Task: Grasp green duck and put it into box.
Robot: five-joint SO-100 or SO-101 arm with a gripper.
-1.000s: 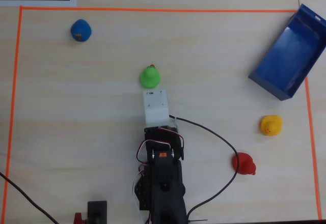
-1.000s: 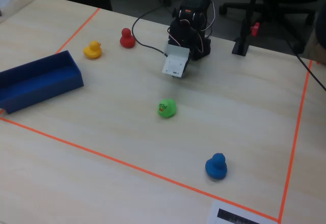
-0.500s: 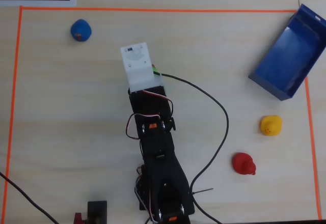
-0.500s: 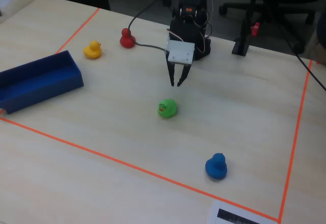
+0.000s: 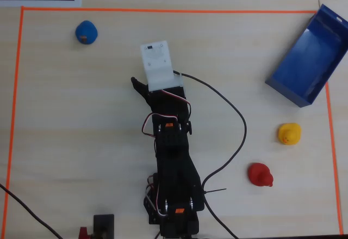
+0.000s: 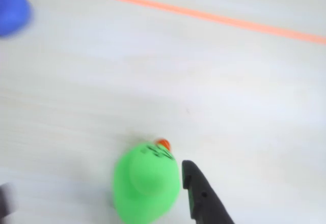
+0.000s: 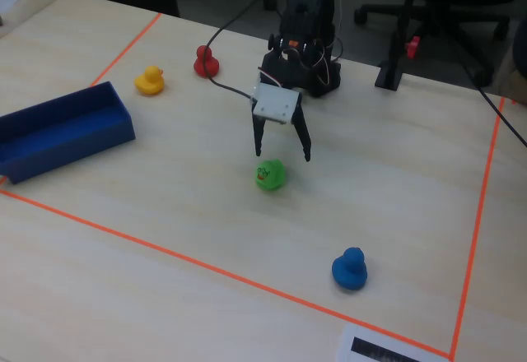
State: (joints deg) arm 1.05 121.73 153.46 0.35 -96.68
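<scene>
The gripper (image 7: 282, 155), fingers spread wide, hovers over the small green rubber duck (image 7: 269, 174) on the bench just beneath it, ungrasped; the dark blue open box (image 7: 62, 138) sits well away, empty.

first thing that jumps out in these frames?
In the fixed view, the open gripper hangs just above the green duck in the middle of the orange-taped area, not gripping it. The wrist view shows that duck large at the bottom edge, one dark finger beside it. The blue box sits empty at the left.
</scene>
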